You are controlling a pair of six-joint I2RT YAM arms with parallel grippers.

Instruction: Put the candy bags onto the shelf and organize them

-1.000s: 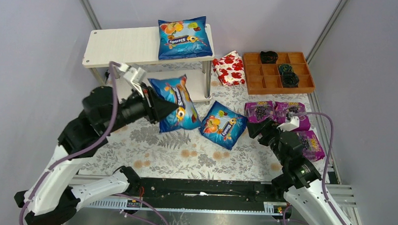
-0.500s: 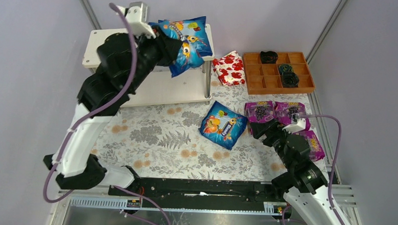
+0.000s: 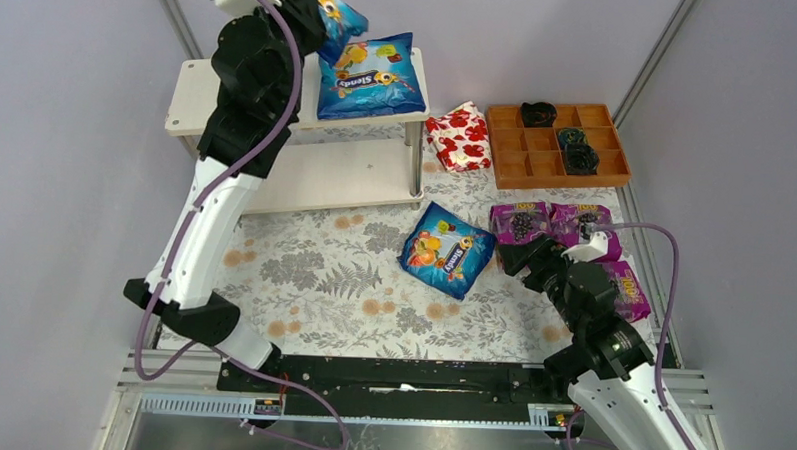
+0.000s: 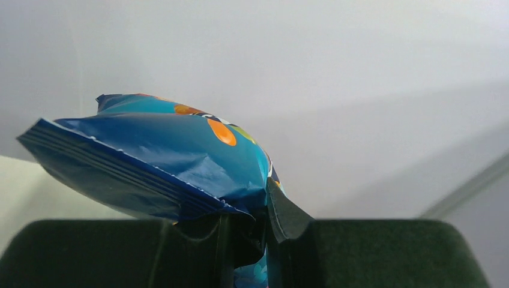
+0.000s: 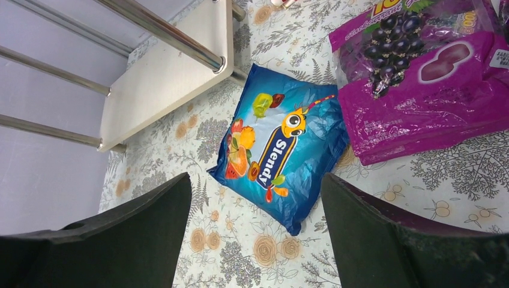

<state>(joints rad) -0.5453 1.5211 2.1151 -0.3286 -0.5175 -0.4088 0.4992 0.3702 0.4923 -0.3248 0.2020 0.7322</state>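
Note:
My left gripper is shut on a blue candy bag and holds it high above the shelf's top board; the left wrist view shows the bag pinched between the jaws. A second blue bag lies on the right of the top board. A third blue bag lies flat on the floral cloth, also in the right wrist view. Three purple bags lie at the right, one seen in the right wrist view. My right gripper is open and empty beside them.
A red-and-white floral packet lies right of the shelf. A brown compartmented tray with dark items stands at the back right. The shelf's lower board is bare. Grey walls close in both sides.
My left arm has lifted the blue bag from the cloth up over the shelf's top board, toward the back. My right gripper has shifted slightly.

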